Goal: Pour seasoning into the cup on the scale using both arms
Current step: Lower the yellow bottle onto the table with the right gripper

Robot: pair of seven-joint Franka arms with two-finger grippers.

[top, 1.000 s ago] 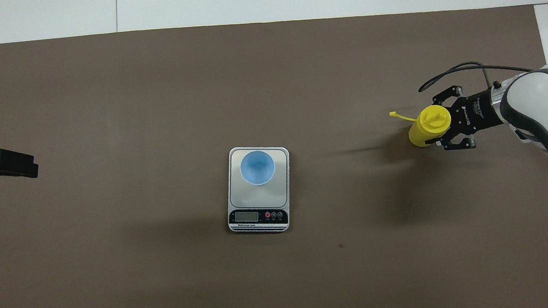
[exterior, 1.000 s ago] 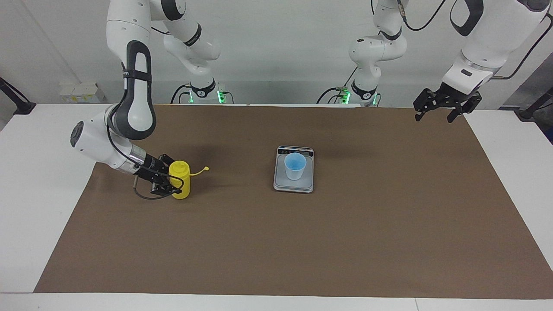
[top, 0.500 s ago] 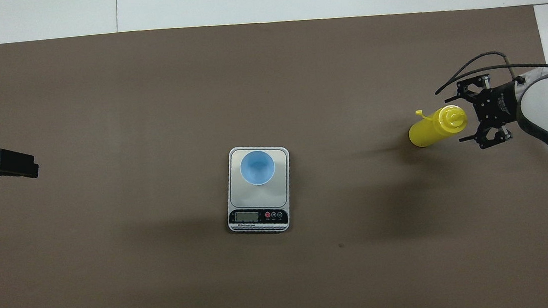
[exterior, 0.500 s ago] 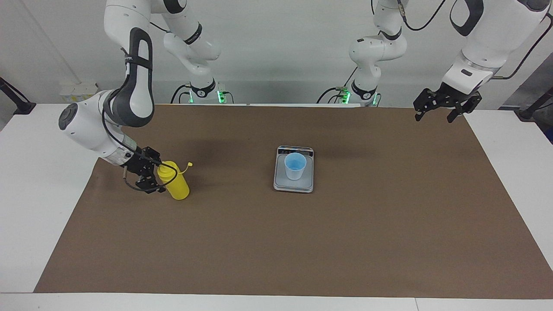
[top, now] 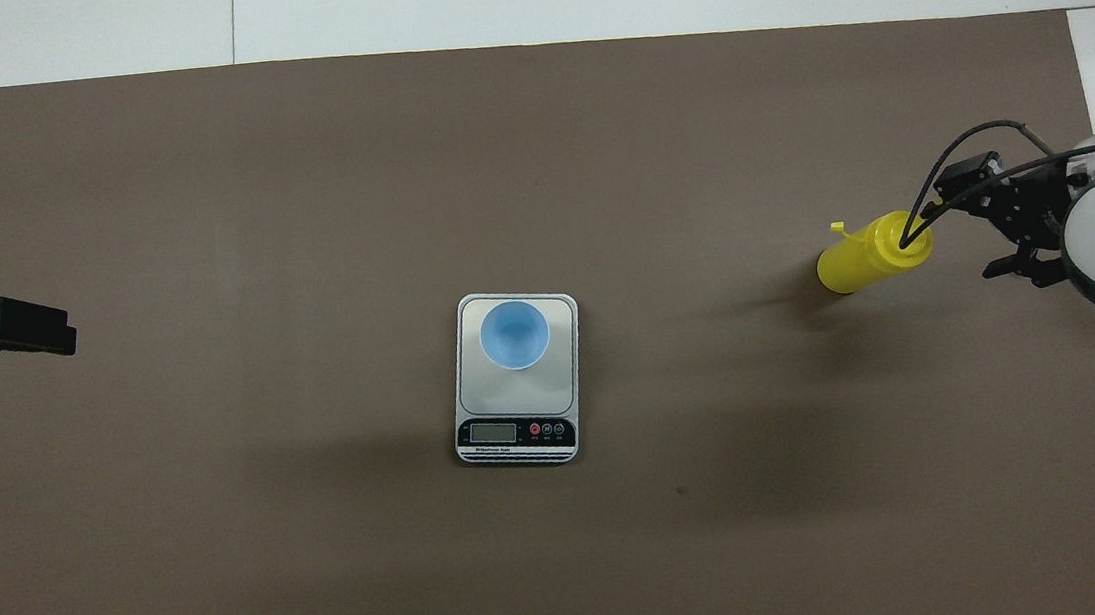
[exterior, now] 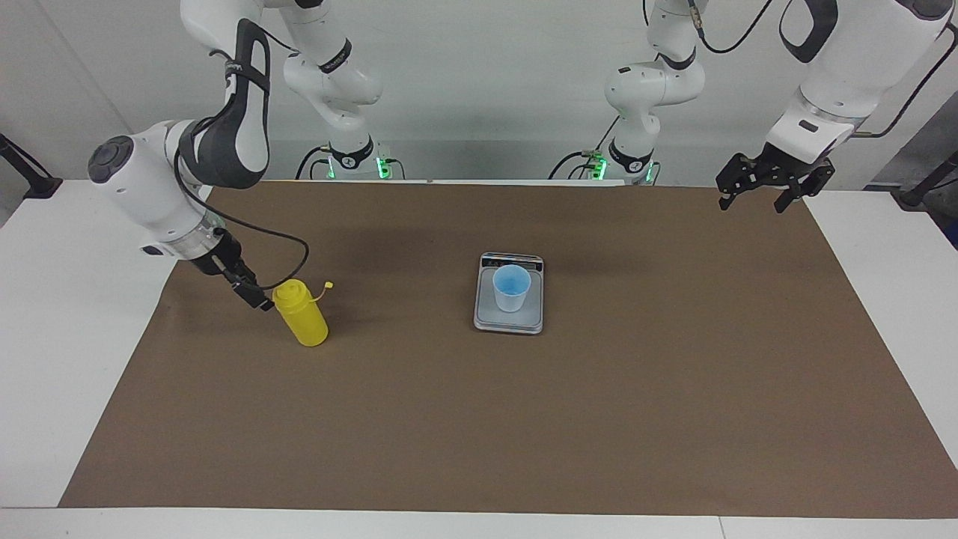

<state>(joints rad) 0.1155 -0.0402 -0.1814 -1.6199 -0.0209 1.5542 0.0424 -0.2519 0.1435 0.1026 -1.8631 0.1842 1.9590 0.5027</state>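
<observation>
Jaws of the right gripper (exterior: 258,298) are apart, just beside the top of the seasoning (exterior: 303,322) but not around it. The bottle stands clear of them, so I think the grab slipped. Seen from overhead, it stands on the desk (exterior: 479,419) at 3 o'clock from the scale (exterior: 509,320), well apart. The cup (exterior: 512,287) sits on the scale, ready for pouring. At 9 o'clock the left gripper (exterior: 756,191) waits up high, jaws apart.
</observation>
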